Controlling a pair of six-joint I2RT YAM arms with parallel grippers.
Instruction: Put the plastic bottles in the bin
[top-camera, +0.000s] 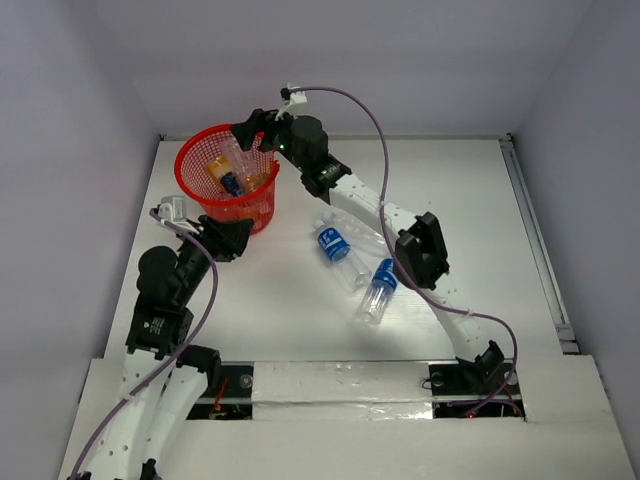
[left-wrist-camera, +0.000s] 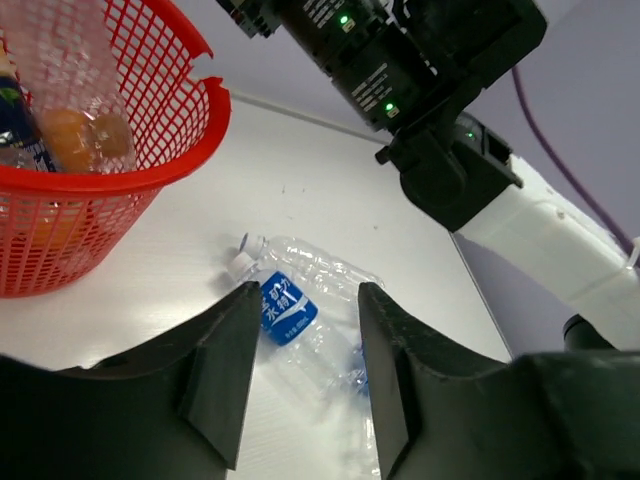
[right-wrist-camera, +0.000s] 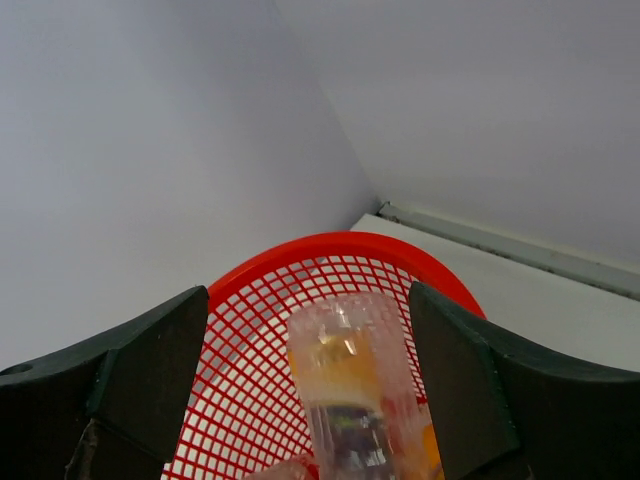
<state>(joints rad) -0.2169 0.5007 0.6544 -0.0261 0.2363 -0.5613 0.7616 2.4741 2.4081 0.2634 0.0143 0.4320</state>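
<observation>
The red lattice bin (top-camera: 245, 208) stands far left on the white desk (top-camera: 470, 200), holding an orange bottle (top-camera: 219, 172) and clear ones. Mid-desk lie a farther bottle (top-camera: 333, 244) and a nearer bottle (top-camera: 378, 292), crinkled clear plastic, blue labels with white characters, probably Chinese. The right jaws gape wide above the bin, gripping nothing. The left jaws stand part-open and empty beside it.

Bin (left-wrist-camera: 60, 235) half off-frame (left edge)

Shows a white table (top-camera: 300, 330) boxed in on three sides by plain pale grey walls (top-camera: 400, 60). Carries a metal rail (top-camera: 537, 240) along the right edge, a taped white strip (top-camera: 340, 385) along the near one. Lit evenly.
</observation>
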